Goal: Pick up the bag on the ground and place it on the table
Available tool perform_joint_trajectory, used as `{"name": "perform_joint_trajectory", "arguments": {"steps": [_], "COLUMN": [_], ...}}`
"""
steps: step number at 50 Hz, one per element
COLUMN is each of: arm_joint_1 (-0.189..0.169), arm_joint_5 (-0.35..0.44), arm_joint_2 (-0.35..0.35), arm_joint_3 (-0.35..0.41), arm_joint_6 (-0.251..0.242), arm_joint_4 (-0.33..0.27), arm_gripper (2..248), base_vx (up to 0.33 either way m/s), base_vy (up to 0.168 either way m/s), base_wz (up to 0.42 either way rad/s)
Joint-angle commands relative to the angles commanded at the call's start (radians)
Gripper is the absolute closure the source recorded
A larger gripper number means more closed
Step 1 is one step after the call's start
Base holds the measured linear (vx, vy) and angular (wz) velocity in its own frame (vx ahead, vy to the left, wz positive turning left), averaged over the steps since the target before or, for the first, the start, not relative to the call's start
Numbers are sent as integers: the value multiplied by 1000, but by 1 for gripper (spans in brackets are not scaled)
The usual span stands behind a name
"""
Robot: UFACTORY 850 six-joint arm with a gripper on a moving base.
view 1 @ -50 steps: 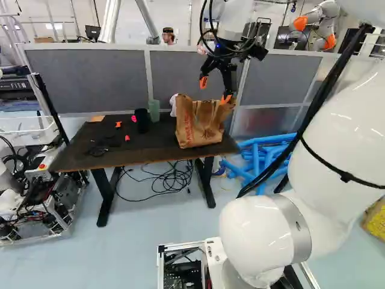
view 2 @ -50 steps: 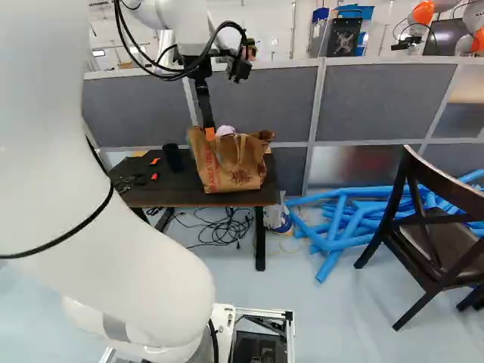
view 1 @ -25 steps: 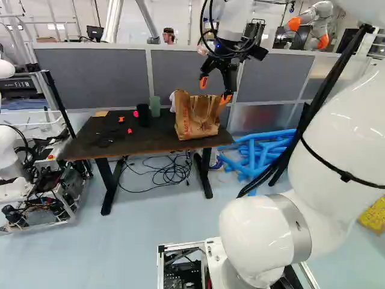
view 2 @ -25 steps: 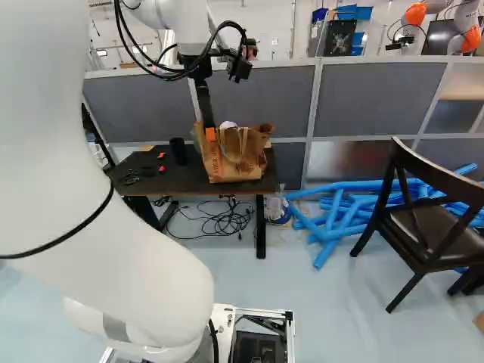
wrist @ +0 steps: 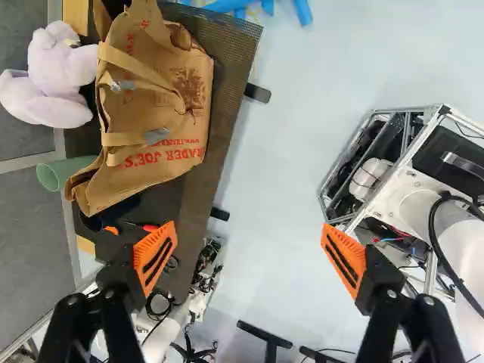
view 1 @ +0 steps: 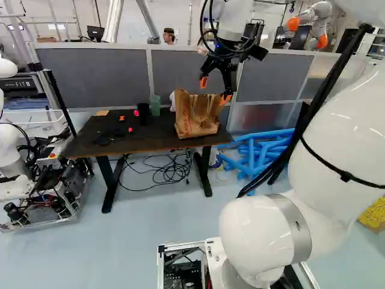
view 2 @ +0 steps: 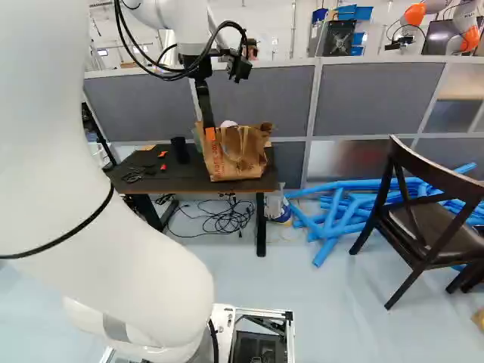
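Behind dark table [view 1: 138, 141], grey partition [view 1: 90, 78] ran across both base views. Table stood before it, blue tubes [view 2: 327, 240] piled on floor just beside. Dark chair [view 2: 435, 225] stood at right of right base view. Brown paper bag [view 1: 197, 123] sat on tabletop near end closest to tubes, handles folded down. Gripper [view 1: 214, 91] hung above and near bag, fingers spread wide. Lavender plush toy [wrist: 57, 79] lay beside bag, green cup [wrist: 76, 169] close by.
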Motion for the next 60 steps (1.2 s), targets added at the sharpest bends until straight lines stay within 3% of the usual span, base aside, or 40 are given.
{"name": "perform_joint_trajectory", "arguments": {"steps": [30,60], "arm_joint_1": [0,0], "arm_joint_5": [34,168], "arm_joint_2": [4,17], "arm_joint_3": [20,96], "arm_joint_6": [-20,-98], "arm_joint_4": [-2,-8], "arm_gripper": [3,3], "base_vx": [0,0], "base_vy": [0,0], "base_wz": [0,0]}}
